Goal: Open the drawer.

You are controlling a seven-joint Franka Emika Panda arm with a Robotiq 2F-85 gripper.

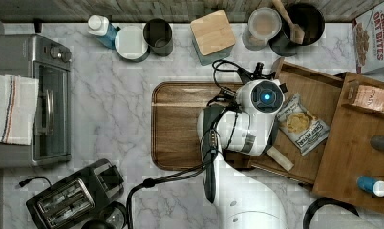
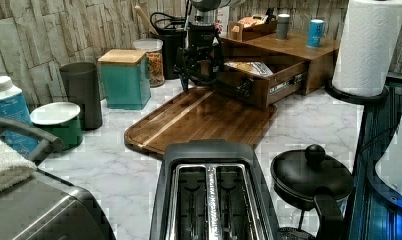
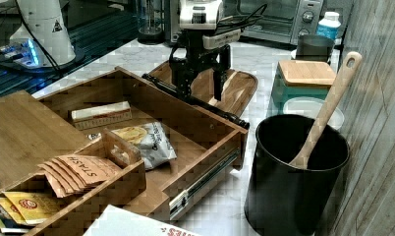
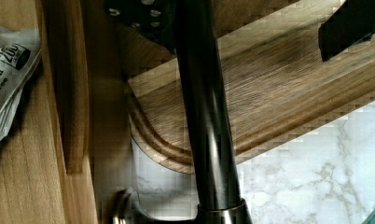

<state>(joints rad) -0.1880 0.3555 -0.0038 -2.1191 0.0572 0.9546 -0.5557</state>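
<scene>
Drawer already well out of its cabinet, front over the cutting board on the marble surface. End effector released, fingers spread astride the black bar handle, not clamping. If more travel is needed: pull straight along the slide, keep level, don't scrape the board.
</scene>
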